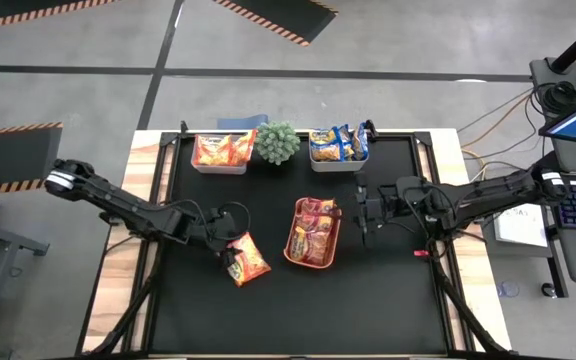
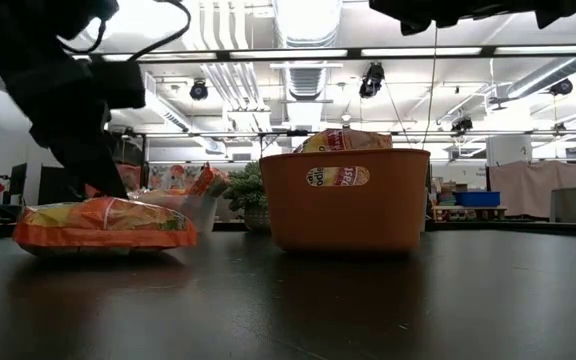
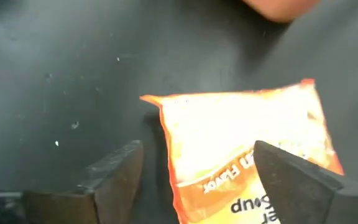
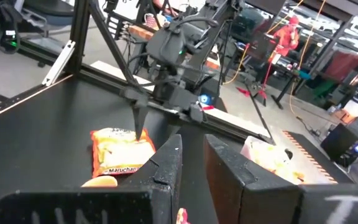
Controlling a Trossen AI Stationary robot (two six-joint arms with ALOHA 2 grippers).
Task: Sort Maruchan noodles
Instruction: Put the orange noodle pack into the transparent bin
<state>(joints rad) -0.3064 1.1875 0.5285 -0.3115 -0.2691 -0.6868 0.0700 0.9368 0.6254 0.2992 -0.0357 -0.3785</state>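
Observation:
An orange noodle packet [image 1: 251, 260] [image 2: 103, 225] lies flat on the black table, left of the orange tray [image 2: 343, 215]. My left gripper [image 1: 231, 252] [image 3: 197, 155] stands open over the packet's left end, pointing steeply down, one finger on either side of that end. Dark red packets [image 1: 314, 232] lie in the tray. My right gripper [image 1: 365, 222] [image 4: 193, 146] hangs level and well above the table, just right of the tray. Its fingers are shut to a narrow slit with nothing between them. My left gripper comes at the packet's left end [image 3: 185, 149] from above, slanting toward the table's right. One fingertip [image 4: 140, 132] reaches down to the packet's top, but I cannot tell whether it touches. The packet rests on the table.
Two clear bins stand at the far edge: one [image 1: 218, 169] with orange packets, one [image 1: 336, 165] with yellow-and-blue packets. A small green plant [image 1: 278, 142] stands between them. Open black tabletop stretches along the near side.

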